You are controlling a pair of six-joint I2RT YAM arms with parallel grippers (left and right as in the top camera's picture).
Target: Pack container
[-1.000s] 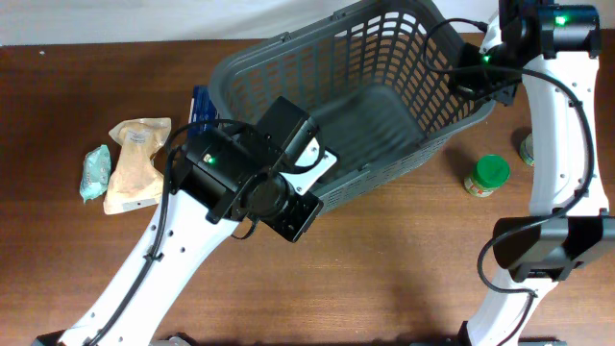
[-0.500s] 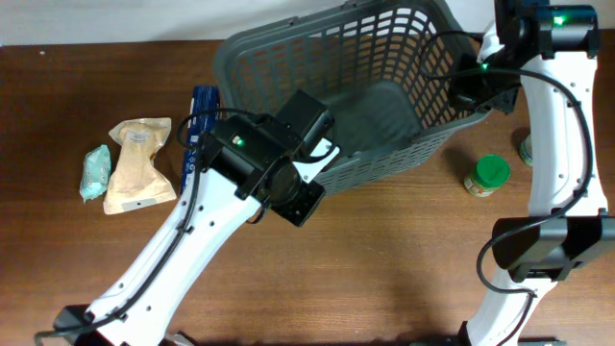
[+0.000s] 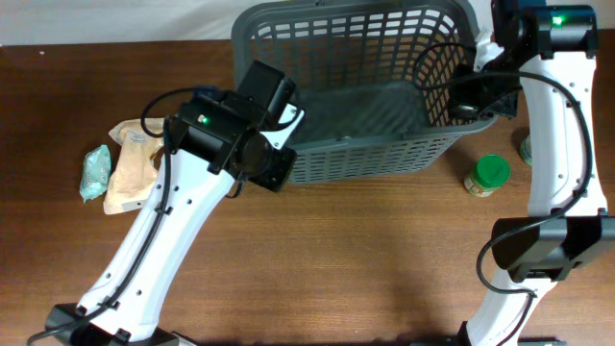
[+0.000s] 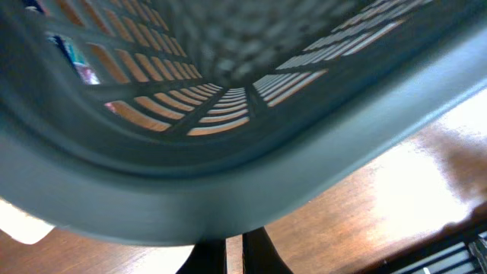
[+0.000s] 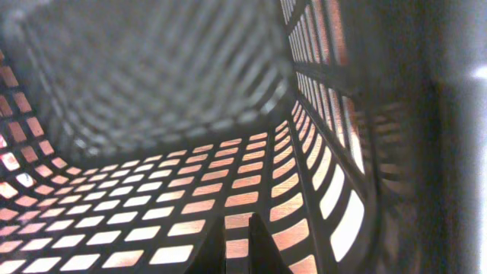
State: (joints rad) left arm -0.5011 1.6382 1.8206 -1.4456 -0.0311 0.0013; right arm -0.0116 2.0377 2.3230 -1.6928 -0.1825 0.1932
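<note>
Arms rise from the near edge of the brown counter point(image 3: 365, 259), one on each side, both white and both reaching toward the far half. Partway along on the left lies a tan pouch point(image 3: 135, 173) with a teal packet point(image 3: 94, 173) just beside it on its left. The left arm passes over the pouch's right edge. On the right a green-lidded jar point(image 3: 488, 175) stands upright, just in front of the near right corner of the basket point(image 3: 365, 163) and apart from it. A small round thing point(image 3: 527, 149) shows mostly hidden behind the right arm. The basket sits upright at the far side of the counter, a long lattice wall facing the robot. The left claw point(image 4: 234, 255) is at its near left corner. In the wrist view its fingers stand almost together, clenched up against the underside of the rim. The right claw point(image 5: 236, 245) is at the right end wall and looks into the basket. Its fingers are drawn close with only a sliver of gap, shut on nothing inside the basket.
</note>
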